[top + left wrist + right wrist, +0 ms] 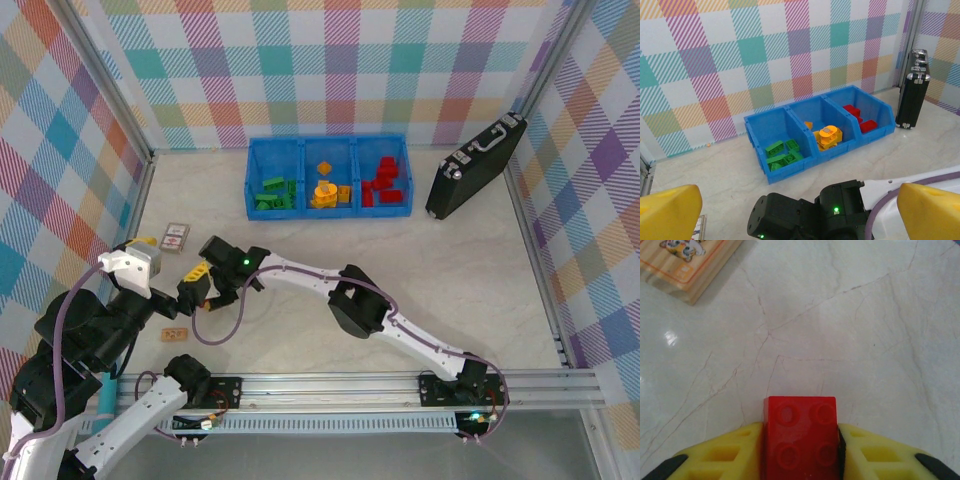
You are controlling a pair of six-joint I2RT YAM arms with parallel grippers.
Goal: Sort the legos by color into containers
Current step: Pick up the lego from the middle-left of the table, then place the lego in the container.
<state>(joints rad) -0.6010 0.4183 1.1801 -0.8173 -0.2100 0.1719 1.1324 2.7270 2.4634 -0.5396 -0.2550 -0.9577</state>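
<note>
Top view: the blue tray (330,213) sits at the far side of the table (450,290), with three compartments in a row. The green legos (275,193) are in the left one, the orange legos (325,190) in the middle and the red legos (385,185) in the right. A black case (475,168) stands just right of the tray, not touching it. The right arm (300,272) reaches across to the near-left part of the table. A picture tile (176,237) lies flat near there, and a small tan piece (174,333) lies closer to the arm bases.

Left wrist view: the left gripper (800,200) is released, its yellow fingers (670,210) spread wide and holding nothing. The black wrist of the right arm is low in front of it. The tray is farther ahead, with the case to its right.

Right wrist view: the right gripper (800,432) is clenched on one red lego (800,437), studs up, with a yellow finger against each side face. The brick is low, at the marble top. Cannot tell if it rests there or is lifted. A corner of the small tan piece is at upper left, well apart from the brick.
</note>
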